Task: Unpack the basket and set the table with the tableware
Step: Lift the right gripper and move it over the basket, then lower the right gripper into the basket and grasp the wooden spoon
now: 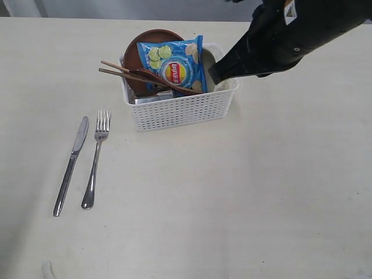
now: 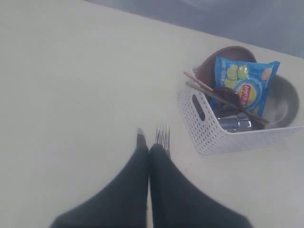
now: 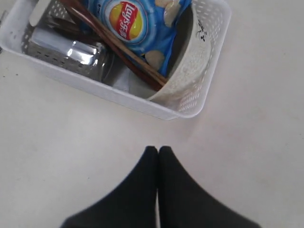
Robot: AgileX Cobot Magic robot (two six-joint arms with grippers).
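At lower left lie a steel knife [image 1: 71,165] and steel fork [image 1: 96,160], a white perforated plastic basket [image 1: 180,110] upper centre; left gripper [image 2: 149,147] and right gripper [image 3: 158,149] are closed, empty.

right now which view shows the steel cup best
The right wrist view: the steel cup lies exposed inside the basket. The left wrist view shows a shiny part; the exterior view only a sliver.

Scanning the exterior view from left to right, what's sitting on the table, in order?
knife → fork → basket. The items inside the basket overlap one another, so they are left out.
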